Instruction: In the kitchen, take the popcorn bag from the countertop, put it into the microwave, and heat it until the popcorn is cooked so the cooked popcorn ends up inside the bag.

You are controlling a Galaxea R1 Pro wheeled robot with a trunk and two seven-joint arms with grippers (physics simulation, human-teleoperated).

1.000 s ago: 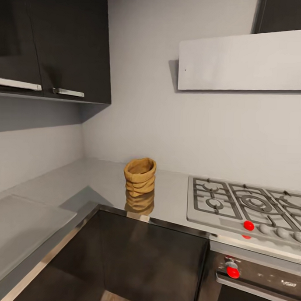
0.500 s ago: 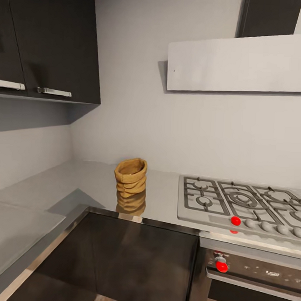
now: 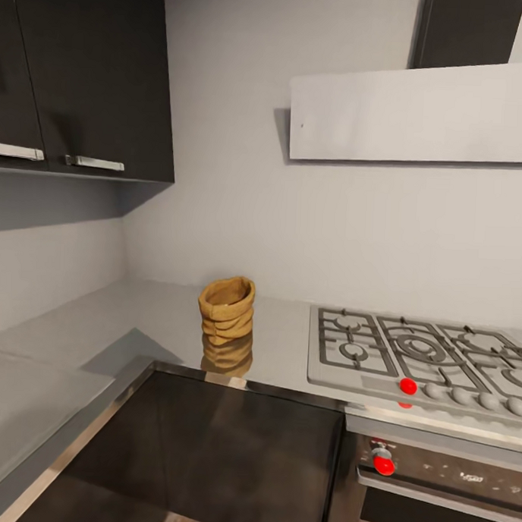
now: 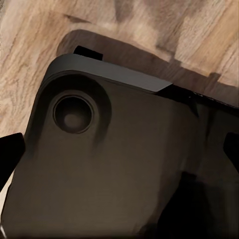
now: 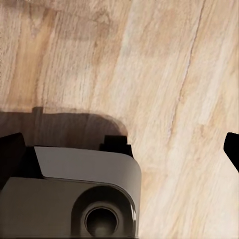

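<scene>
The tan-brown popcorn bag (image 3: 227, 309) stands upright and open-topped on the glossy grey countertop (image 3: 156, 317), near its front edge and just left of the gas hob; its reflection shows below it. The microwave is out of view, and no popcorn can be seen inside the bag. My left gripper (image 4: 119, 157) is open, its dark fingertips (image 4: 10, 154) far apart at the frame's sides, over my own dark base. My right gripper (image 5: 119, 152) is open too, hanging over the wooden floor (image 5: 164, 74) and the edge of my base.
The steel gas hob (image 3: 416, 359) lies right of the bag, with the oven (image 3: 441, 481) and its red knob below it. A white flat hood (image 3: 412, 112) hangs above. Dark upper cabinets (image 3: 94, 79) overhang the corner. The countertop runs on along the left wall (image 3: 35, 395).
The whole head view has shifted a little to the left, so the camera has moved. The bag stands in the same spot on the countertop.
</scene>
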